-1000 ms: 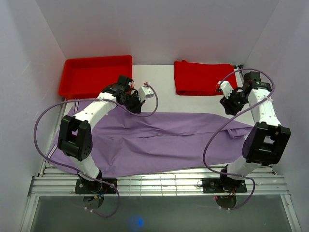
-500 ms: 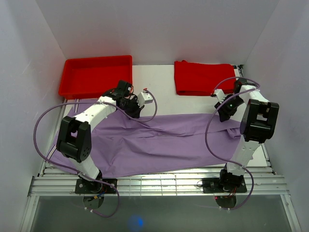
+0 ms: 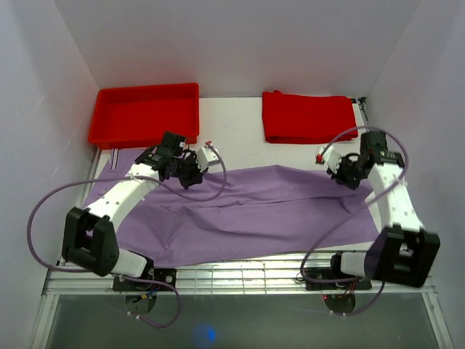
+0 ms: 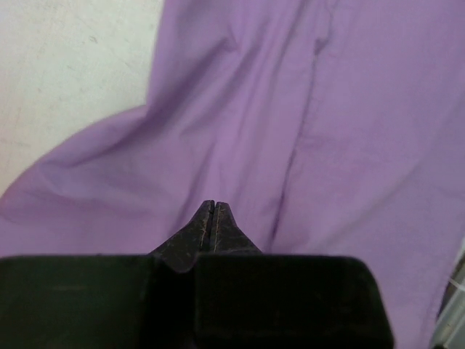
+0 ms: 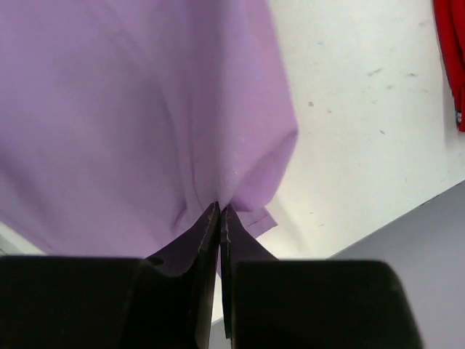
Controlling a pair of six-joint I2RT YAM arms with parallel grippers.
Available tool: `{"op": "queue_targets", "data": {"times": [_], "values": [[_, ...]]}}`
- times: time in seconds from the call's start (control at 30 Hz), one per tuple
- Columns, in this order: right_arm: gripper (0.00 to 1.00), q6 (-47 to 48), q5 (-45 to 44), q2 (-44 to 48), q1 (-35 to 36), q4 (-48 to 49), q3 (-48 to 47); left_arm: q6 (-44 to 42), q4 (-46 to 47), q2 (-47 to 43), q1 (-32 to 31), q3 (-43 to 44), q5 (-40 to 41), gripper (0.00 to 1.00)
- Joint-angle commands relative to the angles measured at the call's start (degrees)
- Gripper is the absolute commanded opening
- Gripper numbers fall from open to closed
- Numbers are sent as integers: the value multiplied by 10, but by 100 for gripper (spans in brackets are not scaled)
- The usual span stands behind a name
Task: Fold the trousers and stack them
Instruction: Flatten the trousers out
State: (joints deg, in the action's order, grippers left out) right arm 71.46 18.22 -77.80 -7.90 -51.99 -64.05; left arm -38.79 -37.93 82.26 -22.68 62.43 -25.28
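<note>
Top external view: I see both arms bent low over the bench, the left arm angled rightward and the right arm angled leftward. My left claw is pressed together, pinching the far edge of the trousers. My right claw likewise pinches the hem at the far right. The lilac fabric lies spread left to right across the near half of the bench, its creases converging at each claw.

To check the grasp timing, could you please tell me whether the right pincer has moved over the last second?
Yes: the right pincer came nearward, away from the folded red cloth, onto the trousers' far edge.
</note>
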Motion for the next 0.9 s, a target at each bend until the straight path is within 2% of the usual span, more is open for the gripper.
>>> {"op": "queue_targets", "data": {"times": [0.0,0.03,0.13,0.2,0.23,0.27,0.37,0.4,0.5,0.53,0.57,0.63,0.67,0.7,0.8,0.87], "values": [[8,127,-13,114,18,-15,143,-15,-11,-82,0,-69,-22,0],[8,149,-32,179,22,-12,178,-19,-13,-96,0,-87,-21,0],[11,240,-66,292,30,-45,297,-28,-15,-137,1,-158,-13,0],[27,298,-79,344,31,-78,351,-41,-25,-153,1,-196,-19,0],[41,308,-88,393,31,-83,363,-45,-28,-155,1,-204,-20,0],[64,317,-91,414,31,-86,369,-46,-29,-156,1,-209,-19,0],[89,312,-79,441,31,-89,349,-56,-29,-156,1,-215,-13,0],[91,267,-72,429,31,-90,330,-59,-28,-154,0,-212,-13,0],[91,164,-36,319,28,-105,206,-57,-26,-142,0,-193,-8,0],[91,103,-5,246,22,-119,117,-55,-26,-139,0,-183,-9,0],[91,86,16,209,3,-172,70,-54,-26,-137,0,-179,-9,0],[90,53,66,125,-18,-225,-7,-49,-21,-128,0,-168,-8,7],[84,38,66,106,-27,-231,-39,-38,-18,-125,0,-159,-2,10],[81,39,61,94,-31,-231,-39,-31,-9,-121,1,-152,1,18],[74,79,9,71,-37,-225,9,-11,-7,-98,1,-120,-12,30],[73,88,-15,47,-53,-226,27,1,-13,-69,1,-97,-24,34]]}}
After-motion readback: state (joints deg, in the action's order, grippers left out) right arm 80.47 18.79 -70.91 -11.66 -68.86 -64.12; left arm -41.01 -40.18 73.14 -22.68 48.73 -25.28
